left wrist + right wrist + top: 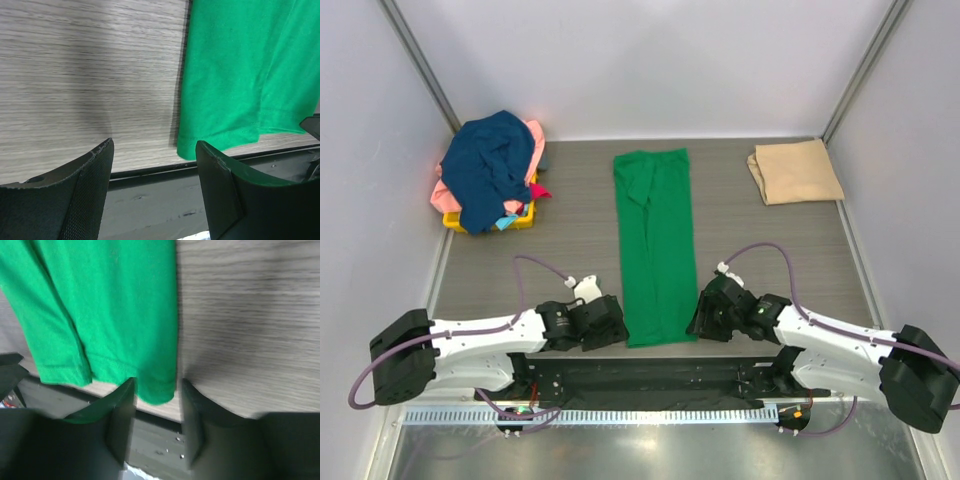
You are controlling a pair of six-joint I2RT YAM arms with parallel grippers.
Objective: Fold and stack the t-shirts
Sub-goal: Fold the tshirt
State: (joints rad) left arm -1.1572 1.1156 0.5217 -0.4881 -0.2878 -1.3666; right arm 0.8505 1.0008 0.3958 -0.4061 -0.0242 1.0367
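At the near edge of the counter (770,250), the left claw (155,145) is held wide open and empty just beside the near left corner of the green t-shirt (655,245). The right claw (158,382) is seen partly open, with the near right hem corner between its jaws but not clamped. The green t-shirt is laid flat as a long strip mid-counter; farther back, a folded tan t-shirt (795,172) is set far right and a navy-topped heap of t-shirts (490,170) far left.

Bright green t-shirt (655,245) lies folded lengthwise mid-table, tan t-shirt (795,172) folded far right, mixed t-shirts (490,172) heaped far left.
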